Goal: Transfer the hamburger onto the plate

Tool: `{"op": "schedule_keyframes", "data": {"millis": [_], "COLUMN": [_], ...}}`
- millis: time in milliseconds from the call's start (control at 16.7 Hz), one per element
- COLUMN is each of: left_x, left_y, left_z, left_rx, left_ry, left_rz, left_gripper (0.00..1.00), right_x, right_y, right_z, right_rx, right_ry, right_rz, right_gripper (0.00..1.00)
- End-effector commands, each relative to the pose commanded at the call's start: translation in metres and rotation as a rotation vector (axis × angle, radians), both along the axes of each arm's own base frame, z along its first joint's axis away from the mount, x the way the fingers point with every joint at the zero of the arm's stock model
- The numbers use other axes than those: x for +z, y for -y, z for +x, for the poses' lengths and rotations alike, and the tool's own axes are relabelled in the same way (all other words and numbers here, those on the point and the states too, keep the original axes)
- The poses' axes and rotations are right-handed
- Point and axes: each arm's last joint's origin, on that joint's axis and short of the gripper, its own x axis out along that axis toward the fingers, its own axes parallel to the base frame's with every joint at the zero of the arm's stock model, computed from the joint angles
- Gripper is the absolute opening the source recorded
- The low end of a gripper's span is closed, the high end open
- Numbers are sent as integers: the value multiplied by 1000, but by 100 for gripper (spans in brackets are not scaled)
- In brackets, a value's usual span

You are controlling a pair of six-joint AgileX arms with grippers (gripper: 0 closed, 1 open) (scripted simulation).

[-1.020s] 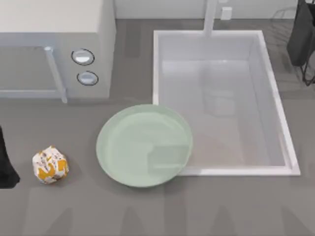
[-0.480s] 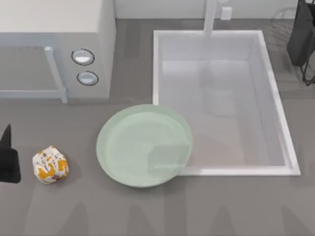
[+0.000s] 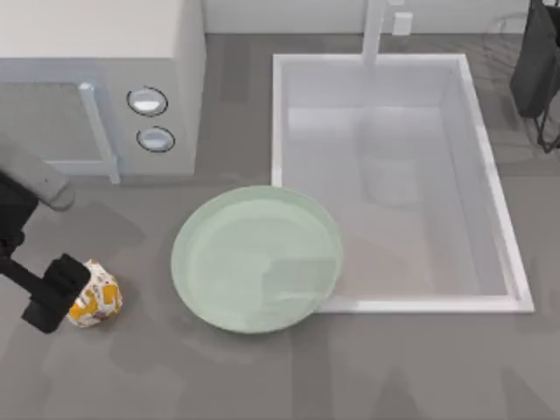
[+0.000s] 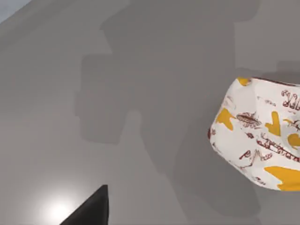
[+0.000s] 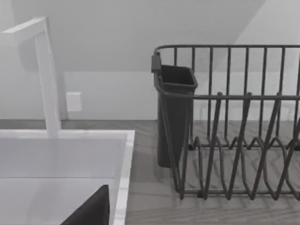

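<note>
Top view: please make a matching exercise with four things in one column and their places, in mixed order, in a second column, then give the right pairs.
Things:
1. hamburger
2. plate
3. microwave
4. dish rack

Places:
A. far right corner
B. table centre, rim against the sink
C. far left
D. near left, beside the left end effector

Pairs: 1-D, 2-B, 3-C, 4-A

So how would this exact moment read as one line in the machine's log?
left end effector: just left of hamburger, no grasp seen | hamburger: on counter, left of plate | right arm: parked at far right by dish rack
</note>
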Motion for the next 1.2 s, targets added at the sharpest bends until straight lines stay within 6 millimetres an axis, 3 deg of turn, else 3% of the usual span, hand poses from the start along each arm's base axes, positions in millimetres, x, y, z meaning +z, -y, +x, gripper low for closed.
{"op": "schedule_keyframes", "data": {"millis": [300,540,1020,1200], "left_x": [-20,-36,-41,-60], "left_y": [22,36,38,39], "left_z": [57,86,92,94], "left_rx": [-219,-332,-353,-359], "left_ry": [-346,-495,-521,-525], "left_rz": [122,168,176,177], "left_gripper": [100,100,100,100], "right_x": [0,0,0,0], "right_y": [0,0,0,0], "right_z": [0,0,0,0], "right_rx": [0,0,0,0], "right_ry": [0,0,0,0], "right_rz": [0,0,0,0], "right_gripper": [100,100,100,100]}}
